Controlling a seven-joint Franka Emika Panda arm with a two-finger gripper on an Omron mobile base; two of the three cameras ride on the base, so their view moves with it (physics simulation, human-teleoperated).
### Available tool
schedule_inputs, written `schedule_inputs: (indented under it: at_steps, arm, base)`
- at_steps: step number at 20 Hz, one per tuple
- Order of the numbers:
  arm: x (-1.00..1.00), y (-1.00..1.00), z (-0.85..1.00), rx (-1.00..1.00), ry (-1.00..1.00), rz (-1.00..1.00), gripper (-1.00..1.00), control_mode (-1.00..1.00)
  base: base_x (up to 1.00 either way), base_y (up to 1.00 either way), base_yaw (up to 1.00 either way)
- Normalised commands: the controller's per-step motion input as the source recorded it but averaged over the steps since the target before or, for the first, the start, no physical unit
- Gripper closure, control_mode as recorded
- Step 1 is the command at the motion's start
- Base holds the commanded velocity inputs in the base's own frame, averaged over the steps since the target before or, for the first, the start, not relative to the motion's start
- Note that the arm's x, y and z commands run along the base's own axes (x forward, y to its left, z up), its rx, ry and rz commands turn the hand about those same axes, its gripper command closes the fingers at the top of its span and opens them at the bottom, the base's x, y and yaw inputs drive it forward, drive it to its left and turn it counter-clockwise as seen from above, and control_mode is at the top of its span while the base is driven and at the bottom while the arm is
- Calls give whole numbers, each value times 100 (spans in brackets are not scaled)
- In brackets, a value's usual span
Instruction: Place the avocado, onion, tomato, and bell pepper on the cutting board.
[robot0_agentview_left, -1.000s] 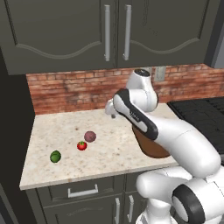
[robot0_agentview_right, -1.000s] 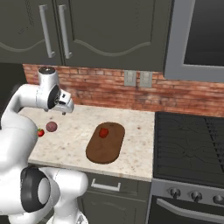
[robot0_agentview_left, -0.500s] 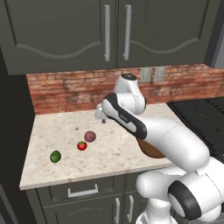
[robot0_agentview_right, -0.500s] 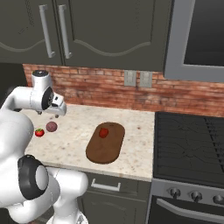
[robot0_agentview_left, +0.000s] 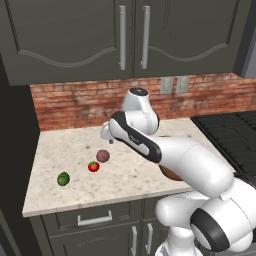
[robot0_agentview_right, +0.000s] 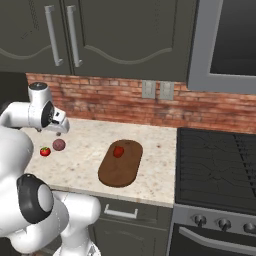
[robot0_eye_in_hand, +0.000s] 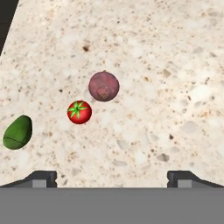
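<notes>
- While the arm leans out over the left half of the counter (robot0_agentview_left: 125, 175), that speckled beige slab runs from the dark cabinet side on the left to the black stove (robot0_agentview_right: 220, 165) on the right, with a red brick wall (robot0_agentview_right: 125, 102) behind it and dark cupboards (robot0_agentview_left: 125, 40) above.
- Taking the cutting board (robot0_agentview_right: 120, 167) as the landmark: it is a dark-brown oblong lying flat on the counter just left of the stove; in the left base view a brown edge of it peeps out from under the arm (robot0_agentview_left: 172, 175).
- On the board, toward its far end, sits the bell pepper (robot0_agentview_right: 118, 151), a small darker-red lump.
- Well to the left of the board, on bare counter, rests the onion (robot0_agentview_right: 59, 145), a dull purple ball, also seen at (robot0_agentview_left: 103, 155) and (robot0_eye_in_hand: 103, 86).
- Just beyond the onion, farther still from the board, sits the tomato (robot0_agentview_right: 45, 151), bright red with a green leafy top, close to the onion but apart from it; also (robot0_agentview_left: 93, 166) and (robot0_eye_in_hand: 79, 112).
- Farthest from the board lies the avocado (robot0_agentview_left: 63, 178), dark green, near the tomato but clear of it; also (robot0_eye_in_hand: 17, 132).
- Left of the board, the gripper (robot0_agentview_right: 59, 127) hangs in the air above the onion, jaws spread wide and holding nothing; its two dark fingertips (robot0_eye_in_hand: 41, 177) stand far apart at the bottom of the hand view, clear of every food.
</notes>
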Motion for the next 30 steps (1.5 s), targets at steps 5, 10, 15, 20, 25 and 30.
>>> schedule_inputs:
  at_steps: [5, 10, 15, 20, 25, 30]
  arm:
    - [0, 23, 0, 0, 0, 1, -100, -100]
    - [0, 27, 0, 0, 0, 1, -100, -100]
    - [0, 27, 0, 0, 0, 1, -100, -100]
    - [3, 18, 0, 0, 0, 2, -100, -100]
    - [7, 13, -4, -1, 0, 3, -100, -100]
    - [13, 9, -14, -2, 0, 5, -100, -100]
  base:
    - [0, 0, 0]
    - [0, 0, 0]
    - [0, 0, 0]
    - [0, 0, 0]
    - [0, 0, 0]
    - [0, 0, 0]
